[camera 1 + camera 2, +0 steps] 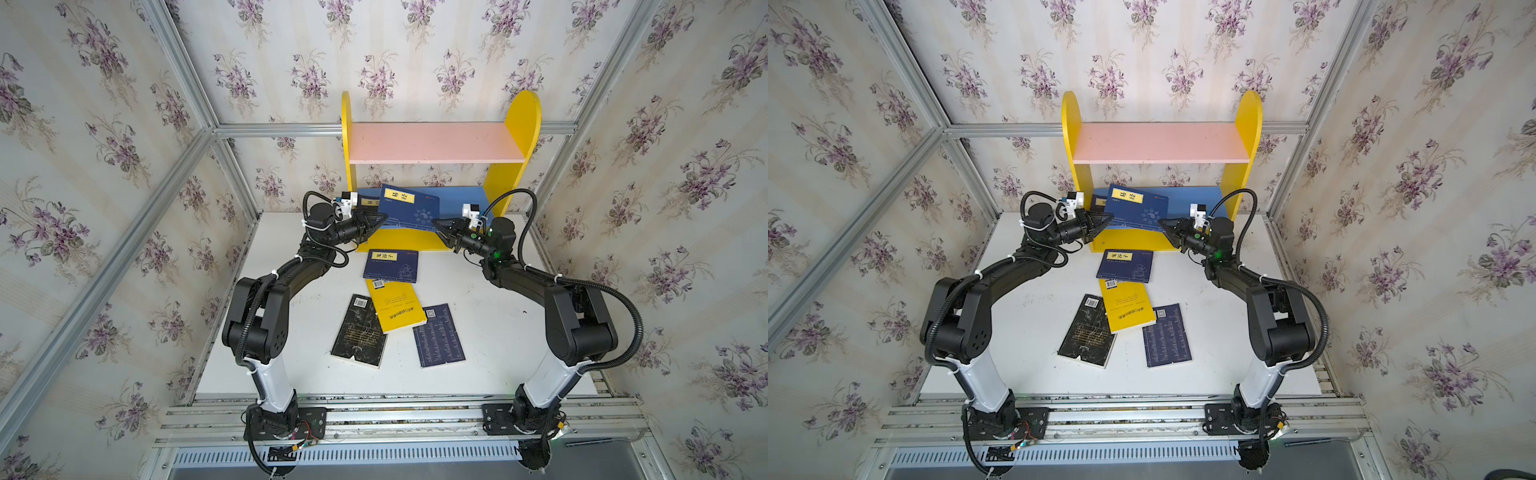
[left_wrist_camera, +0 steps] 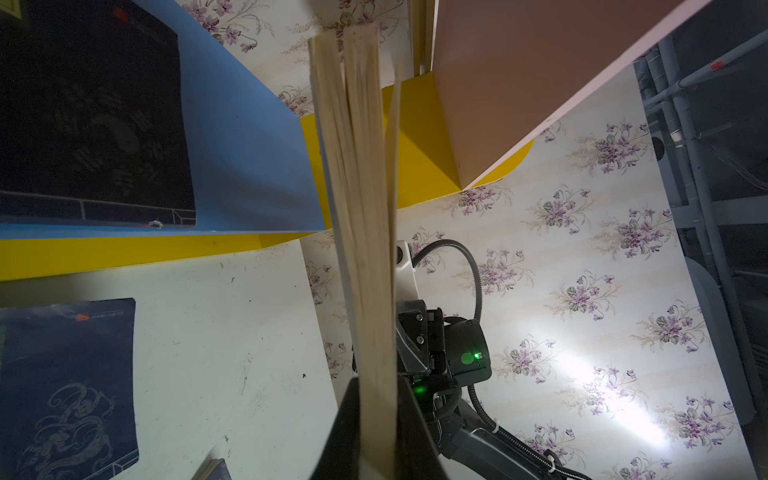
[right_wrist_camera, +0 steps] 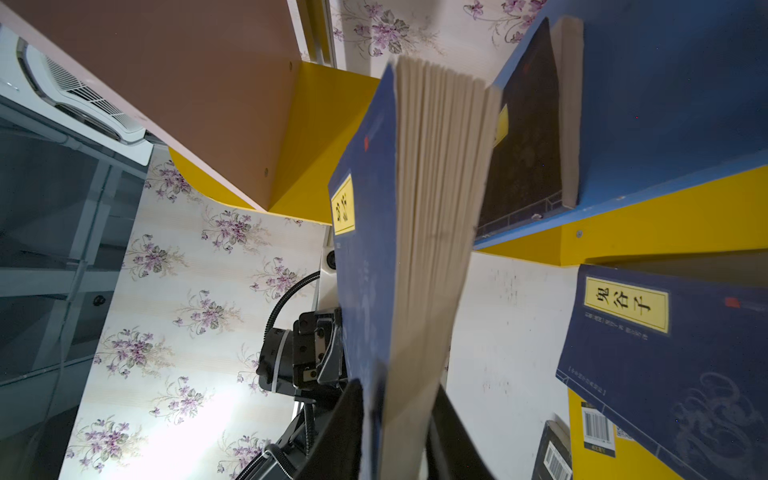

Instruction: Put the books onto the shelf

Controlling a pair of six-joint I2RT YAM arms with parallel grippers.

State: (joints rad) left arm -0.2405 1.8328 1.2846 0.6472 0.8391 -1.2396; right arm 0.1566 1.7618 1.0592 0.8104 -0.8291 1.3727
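Two tools share one navy paperback, the held book (image 1: pixel 409 205), which hangs tilted over the blue lower board (image 1: pixel 465 198) of the shelf (image 1: pixel 521 124), label up. The left tool (image 1: pixel 380 218) is clamped tight on one near corner; the left wrist view shows its jaws pinching the page block. The right tool (image 1: pixel 438 226) has its jaws either side of the opposite corner, but whether they already press on the covers I cannot tell. A shelved book (image 1: pixel 368 202) lies flat on the same board, just beside the held one. Four more lie on the worktop (image 1: pixel 498 332): a navy book (image 1: pixel 390 266) near the shelf's base, the yellow book (image 1: pixel 397 305), the black book (image 1: pixel 359 330) and a second navy book (image 1: pixel 438 336).

The paperback looks limp and its pages fan apart in the left wrist view, so a pinch on few leaves could slip. If either side lets go early, it would likely swing on the other corner and slide off the board's front onto the worktop. Pushed in too flat, it may ride onto the shelved book; lifted too high, it meets the pink upper board (image 1: pixel 436 143).

The held book's far edge is hidden, the shelved book is mostly covered in both top views, and pages block much of each wrist view.
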